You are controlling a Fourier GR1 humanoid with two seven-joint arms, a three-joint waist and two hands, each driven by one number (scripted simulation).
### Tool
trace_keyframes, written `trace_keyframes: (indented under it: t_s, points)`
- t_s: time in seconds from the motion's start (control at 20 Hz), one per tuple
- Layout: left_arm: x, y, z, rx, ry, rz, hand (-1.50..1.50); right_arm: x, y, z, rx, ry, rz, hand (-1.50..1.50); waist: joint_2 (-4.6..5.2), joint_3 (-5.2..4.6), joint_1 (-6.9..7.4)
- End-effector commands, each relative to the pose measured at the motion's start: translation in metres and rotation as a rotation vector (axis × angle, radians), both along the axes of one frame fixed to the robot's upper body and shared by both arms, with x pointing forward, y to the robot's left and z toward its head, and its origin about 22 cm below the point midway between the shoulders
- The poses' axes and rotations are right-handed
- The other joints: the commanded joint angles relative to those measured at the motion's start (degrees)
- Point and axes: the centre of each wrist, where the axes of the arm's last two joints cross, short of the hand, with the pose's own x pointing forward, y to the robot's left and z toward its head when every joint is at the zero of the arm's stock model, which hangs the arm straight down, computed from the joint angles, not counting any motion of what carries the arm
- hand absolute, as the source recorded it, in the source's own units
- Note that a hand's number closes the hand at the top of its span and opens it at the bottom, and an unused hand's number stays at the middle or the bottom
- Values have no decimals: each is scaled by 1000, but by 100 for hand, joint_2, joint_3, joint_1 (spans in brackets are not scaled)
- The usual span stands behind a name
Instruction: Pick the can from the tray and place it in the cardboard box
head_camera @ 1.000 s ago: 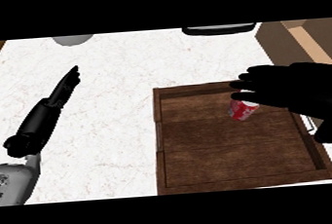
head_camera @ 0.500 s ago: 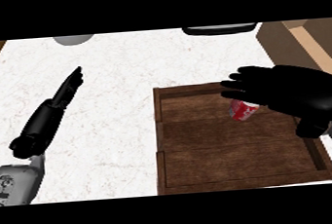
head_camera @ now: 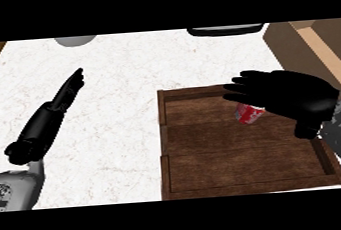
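Red and silver, the can [head_camera: 249, 113] lies in the upper right part of the wooden tray [head_camera: 206, 159], which fills the lower right of the frame on a white marbled desk [head_camera: 112, 81]. The black right hand [head_camera: 287, 99] hangs directly over the can and covers its upper end. Over the last second this hand has slid leftward and lower across the tray, so it now sits more squarely above the can. Its fingers [head_camera: 238, 84] are spread and only slightly bent, pointing left, and they are not yet clamped on the can, which looks unmoved. The grasp seems about to begin rather than done. The cardboard box [head_camera: 309, 42] waits at the upper right edge, just beyond the tray. The left hand [head_camera: 65, 94] rests at the left of the frame, fingers straight and together, roughly where it was.
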Motion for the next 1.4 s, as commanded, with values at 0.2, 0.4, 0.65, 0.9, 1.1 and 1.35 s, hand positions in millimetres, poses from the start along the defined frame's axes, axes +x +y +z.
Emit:
trace_keyframes:
  t_s: [0.2,0.4,0.65,0.9,1.1,1.35]
  points:
    - [5,-1,1,-7,-13,5,0,17,-12,-36,-15,43,12,-150,6,1,1]
    - [11,-4,-6,8,-9,0,0,17,-5,-40,-36,-2,-12,-150,2,0,-16]
    - [12,1,5,-7,-2,-4,0,46,6,-48,-35,-6,-44,-150,8,1,24]
    - [12,4,5,6,-5,6,0,24,-10,-45,-60,39,-21,-150,-5,0,-34]
    - [2,4,2,-8,2,-14,0,31,2,-83,-27,19,114,150,4,2,13]
    - [18,4,3,23,-2,6,0,39,5,-81,62,-67,160,150,9,2,-11]
